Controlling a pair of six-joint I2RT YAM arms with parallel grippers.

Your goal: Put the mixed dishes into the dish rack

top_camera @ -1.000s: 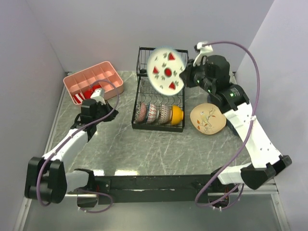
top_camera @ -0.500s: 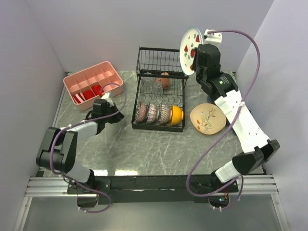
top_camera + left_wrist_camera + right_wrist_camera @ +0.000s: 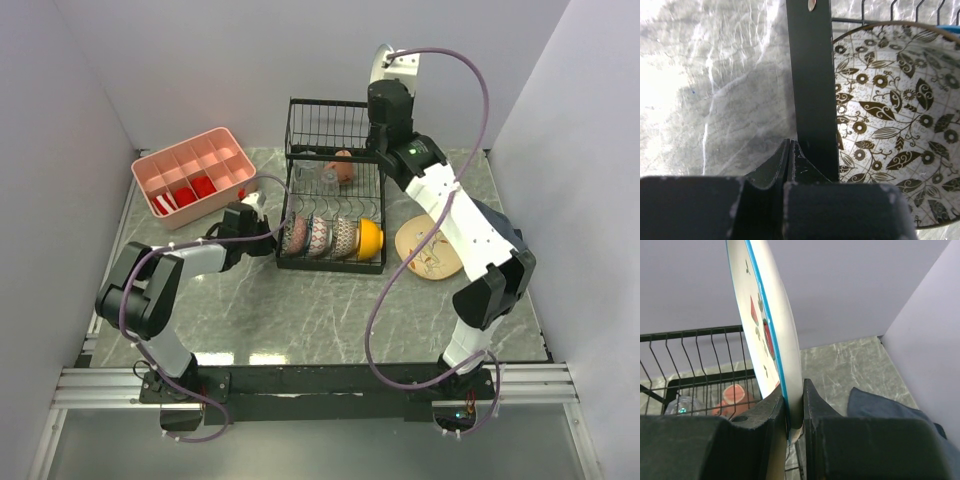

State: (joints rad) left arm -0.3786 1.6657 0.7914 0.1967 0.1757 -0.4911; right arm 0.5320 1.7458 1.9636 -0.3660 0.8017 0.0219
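Note:
My right gripper (image 3: pixel 381 86) (image 3: pixel 794 405) is shut on the lower rim of the white watermelon-slice plate (image 3: pixel 376 67) (image 3: pixel 767 325). It holds the plate upright and edge-on above the back right of the black dish rack (image 3: pixel 332 130) (image 3: pixel 690 360). The rack's front row holds three patterned small bowls (image 3: pixel 317 236) and the orange bowl (image 3: pixel 369 239). Behind them lie the terracotta cup (image 3: pixel 343 165) (image 3: pixel 735 395) and the clear glass (image 3: pixel 321 178). The cream bird-motif plate (image 3: pixel 430 250) lies on the table to the right. My left gripper (image 3: pixel 268 228) (image 3: pixel 789 150) is shut and empty at the rack's front left post (image 3: pixel 810 75), beside the brown patterned bowl (image 3: pixel 890 125).
A pink compartmented tray (image 3: pixel 195 165) with red items stands at the back left. Walls close in behind and on both sides. My right arm stretches over part of the bird-motif plate. Grey marbled tabletop (image 3: pixel 330 310) lies in front of the rack.
The right arm has swung the watermelon plate back and turned it from face-on to edge-on over the rack's back. The left gripper has moved right, up to the rack's front left corner.

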